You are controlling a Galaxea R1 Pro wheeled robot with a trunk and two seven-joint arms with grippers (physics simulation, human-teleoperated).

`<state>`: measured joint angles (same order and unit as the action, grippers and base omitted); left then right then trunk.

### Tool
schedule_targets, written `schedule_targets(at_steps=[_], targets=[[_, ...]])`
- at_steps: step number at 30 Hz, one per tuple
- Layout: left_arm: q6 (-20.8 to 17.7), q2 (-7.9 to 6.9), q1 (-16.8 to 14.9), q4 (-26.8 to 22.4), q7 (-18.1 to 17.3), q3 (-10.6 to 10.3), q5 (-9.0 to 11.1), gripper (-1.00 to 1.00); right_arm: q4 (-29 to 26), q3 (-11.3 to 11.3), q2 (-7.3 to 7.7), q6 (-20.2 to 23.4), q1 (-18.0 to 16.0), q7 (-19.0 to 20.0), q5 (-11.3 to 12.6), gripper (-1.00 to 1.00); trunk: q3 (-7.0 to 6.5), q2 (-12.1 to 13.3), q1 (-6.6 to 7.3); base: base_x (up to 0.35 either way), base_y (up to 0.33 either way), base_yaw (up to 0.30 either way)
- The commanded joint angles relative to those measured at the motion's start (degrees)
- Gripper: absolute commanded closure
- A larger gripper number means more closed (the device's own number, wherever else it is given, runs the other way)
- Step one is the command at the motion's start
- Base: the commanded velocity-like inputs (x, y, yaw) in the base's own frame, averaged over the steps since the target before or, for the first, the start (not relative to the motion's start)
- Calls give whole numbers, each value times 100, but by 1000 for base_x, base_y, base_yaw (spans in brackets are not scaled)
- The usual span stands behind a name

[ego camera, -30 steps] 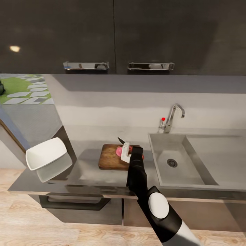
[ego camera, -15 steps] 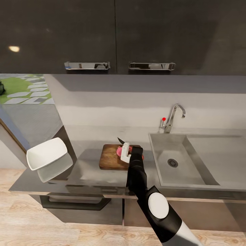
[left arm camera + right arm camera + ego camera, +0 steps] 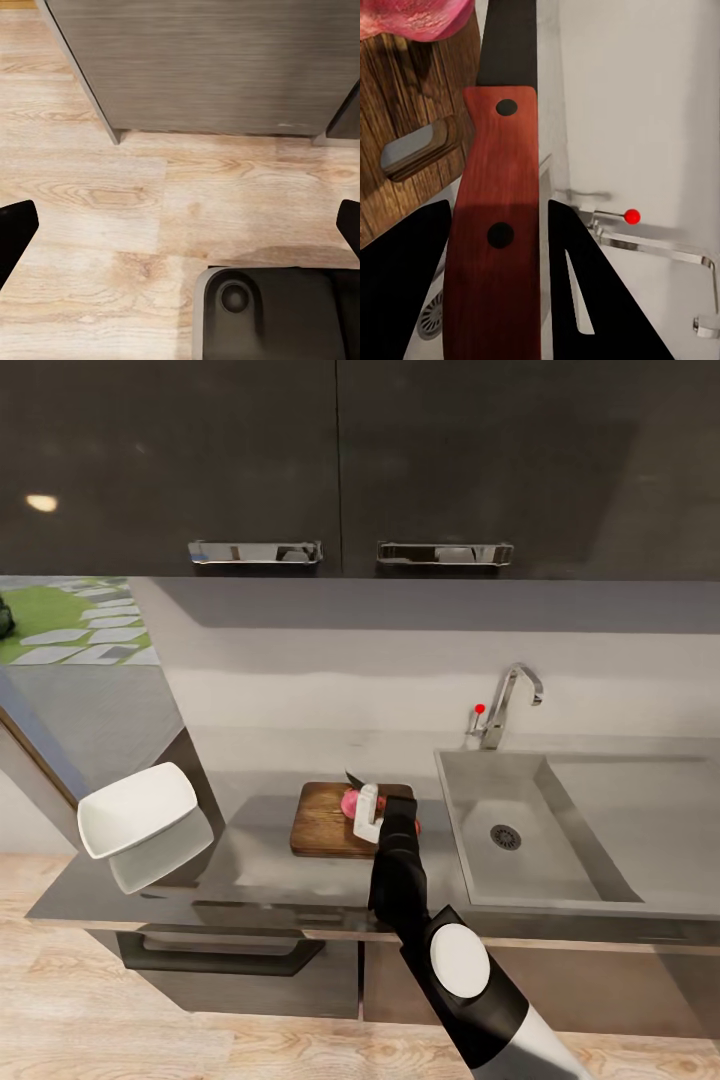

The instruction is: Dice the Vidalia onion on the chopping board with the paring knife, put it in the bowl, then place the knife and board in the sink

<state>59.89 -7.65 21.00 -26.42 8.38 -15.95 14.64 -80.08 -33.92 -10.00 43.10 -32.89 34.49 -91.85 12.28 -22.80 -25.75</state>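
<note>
On the dark brown wooden chopping board (image 3: 325, 820) lies the pinkish-red round onion (image 3: 352, 801), just beside the right gripper (image 3: 372, 807). That gripper is clamped on the reddish-brown wooden-handled paring knife (image 3: 495, 225), whose long axis points past the onion toward the back wall. The blade is beside rather than over the onion, so the cut likely needs a sideways shift; the left gripper (image 3: 180, 232), fingers spread, hangs over the floor.

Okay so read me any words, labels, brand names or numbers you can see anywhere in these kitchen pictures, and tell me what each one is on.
None: no readable text shows.
The paring knife handle in the right pincer bears two dark rivets, no lettering.
The chopping board, bowl and sink show no print.
</note>
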Motion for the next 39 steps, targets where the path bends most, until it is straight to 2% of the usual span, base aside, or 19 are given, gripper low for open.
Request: schedule_targets(at_steps=[1, 39], targets=[[6, -8, 0, -13, 61, -49, 13, -100, -2, -9, 0, 14, -6, 58, -62, 100, 10, -11, -4, 0, 0, 0], [4, -8, 0, -13, 58, -49, 13, -100, 2, -9, 0, 14, -6, 58, -62, 100, 10, -11, -4, 0, 0, 0]])
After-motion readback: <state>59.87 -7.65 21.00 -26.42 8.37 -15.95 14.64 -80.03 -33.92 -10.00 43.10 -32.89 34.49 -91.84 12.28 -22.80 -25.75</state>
